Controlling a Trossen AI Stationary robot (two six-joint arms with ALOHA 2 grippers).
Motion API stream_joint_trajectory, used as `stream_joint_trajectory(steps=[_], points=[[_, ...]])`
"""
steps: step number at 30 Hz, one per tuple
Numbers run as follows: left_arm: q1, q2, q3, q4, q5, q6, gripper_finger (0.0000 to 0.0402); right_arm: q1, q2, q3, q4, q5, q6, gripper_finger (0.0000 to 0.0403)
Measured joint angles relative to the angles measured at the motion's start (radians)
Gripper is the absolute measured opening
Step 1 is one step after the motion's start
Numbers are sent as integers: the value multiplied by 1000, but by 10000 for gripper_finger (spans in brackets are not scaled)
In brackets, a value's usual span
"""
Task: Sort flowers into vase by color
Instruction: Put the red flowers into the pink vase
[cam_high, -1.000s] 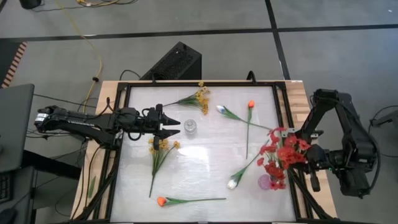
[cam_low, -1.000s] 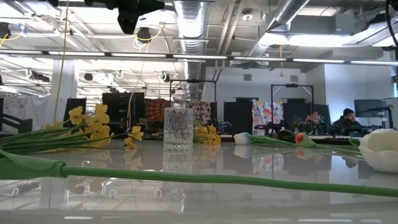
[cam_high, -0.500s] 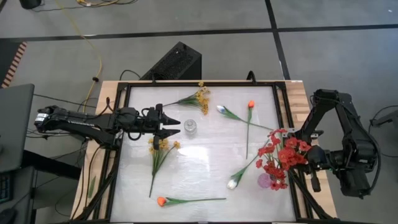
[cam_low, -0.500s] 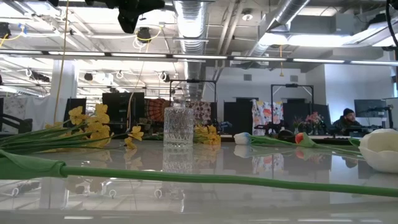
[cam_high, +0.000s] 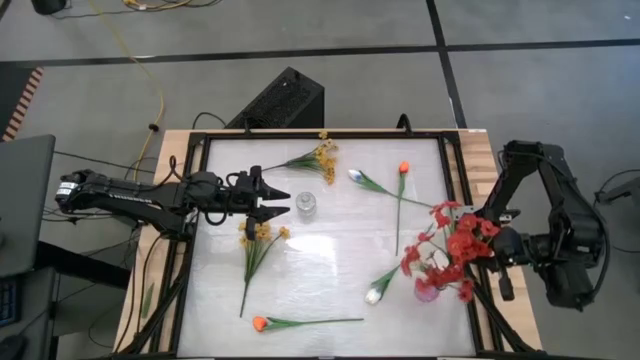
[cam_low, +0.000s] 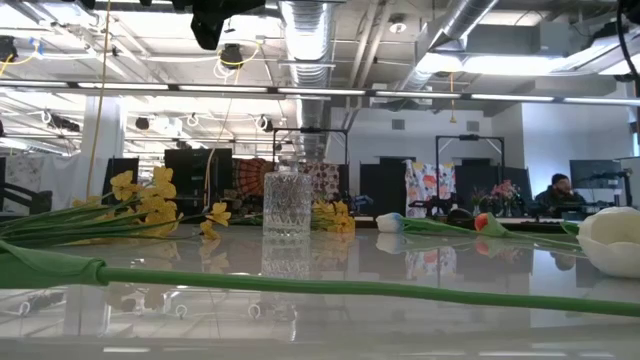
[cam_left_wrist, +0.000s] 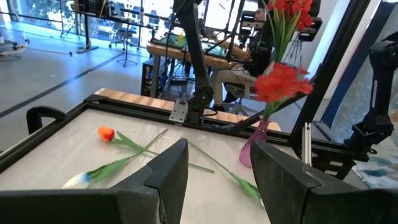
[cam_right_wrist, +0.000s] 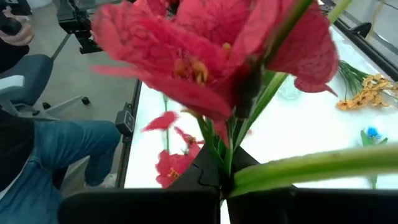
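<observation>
Since the earlier frame the right tool (cam_high: 492, 246), clamped on the red blossom spray (cam_high: 452, 250), has tilted its stems steeper over the small pink vase (cam_high: 427, 292) by the desk's (cam_high: 320, 250) right edge, blossoms up; the left tool (cam_high: 278, 203) hangs half-spread

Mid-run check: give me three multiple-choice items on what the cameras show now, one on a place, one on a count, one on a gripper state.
1. Where is the pink vase?
A. by the table's right edge
B. table centre
C. by the left arm

2. How many orange tulip buds lie on the table?
A. one
B. two
C. four

3. The right gripper is:
A. open and empty
B. shut on the red flower spray
C. out of view

Key: 1 A, high view shows it beside the right frame; 2 B, one at the back, one in front; 3 B, stems pinched between its fingers.
</observation>
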Motion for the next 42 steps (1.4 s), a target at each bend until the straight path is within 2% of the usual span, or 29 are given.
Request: stream_joint_trajectory(steps=[19,23,29,36,42], points=[[0,0,0,-14,0,1,162,4,40,-183,14,-34,246,29],[0,0,0,-22,0,1,162,4,43,-205,18,-81,296,34],[0,0,0,-25,0,5,162,3,49,-206,71,-120,275,43],[0,0,0,-25,0,10,162,3,41,-206,57,-216,318,76],[0,0,0,-25,0,15,162,1,2,-198,53,-327,383,131]])
